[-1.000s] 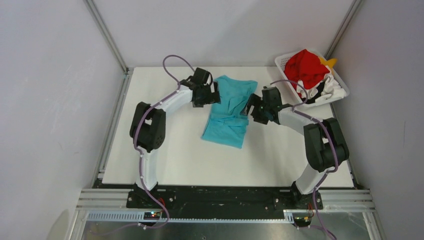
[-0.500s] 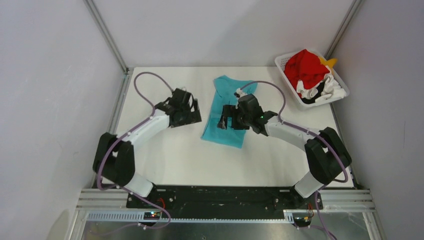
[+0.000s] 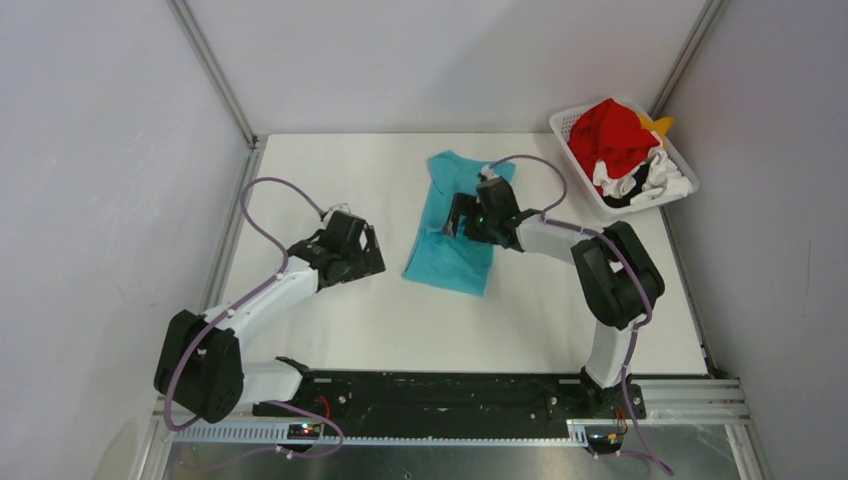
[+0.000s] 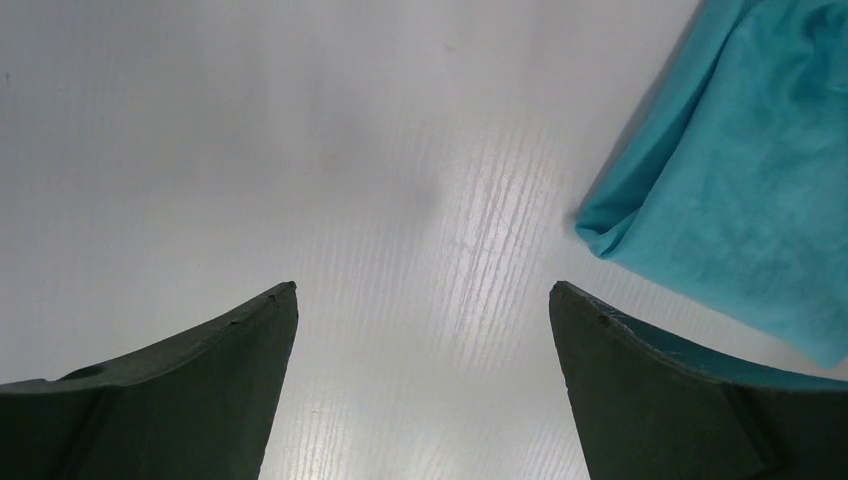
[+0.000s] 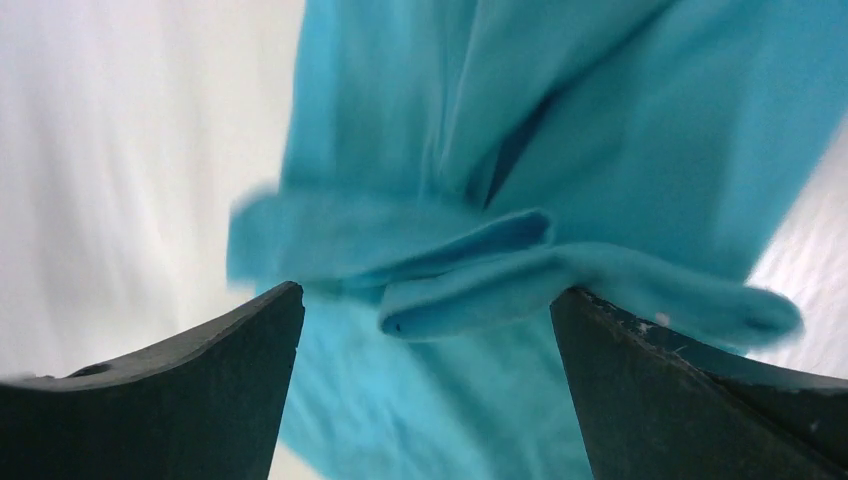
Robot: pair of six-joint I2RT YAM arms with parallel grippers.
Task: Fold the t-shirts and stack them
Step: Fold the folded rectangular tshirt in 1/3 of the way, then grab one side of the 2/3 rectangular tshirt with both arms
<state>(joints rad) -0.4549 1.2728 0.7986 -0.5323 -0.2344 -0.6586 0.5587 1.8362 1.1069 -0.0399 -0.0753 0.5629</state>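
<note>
A teal t-shirt point(image 3: 452, 232) lies partly folded lengthwise in the middle of the white table point(image 3: 330, 170). My right gripper point(image 3: 462, 213) hovers over its middle, open and empty; in the right wrist view the teal cloth point(image 5: 480, 270) with a folded collar or sleeve ridge lies between the fingers. My left gripper point(image 3: 372, 262) is open and empty over bare table, left of the shirt's near left corner point(image 4: 600, 225). Red point(image 3: 610, 135), white-and-black point(image 3: 655, 180) and yellow-orange point(image 3: 657, 125) t-shirts lie piled in the basket.
A white perforated basket point(image 3: 570, 125) stands at the table's back right corner. Grey walls and metal frame posts close in the table on three sides. The right arm's cable point(image 3: 530, 165) loops over the shirt's far end.
My left arm has drawn back from the shirt's top left toward the near left. My right gripper swung left over the shirt, then a little farther back over its middle.
</note>
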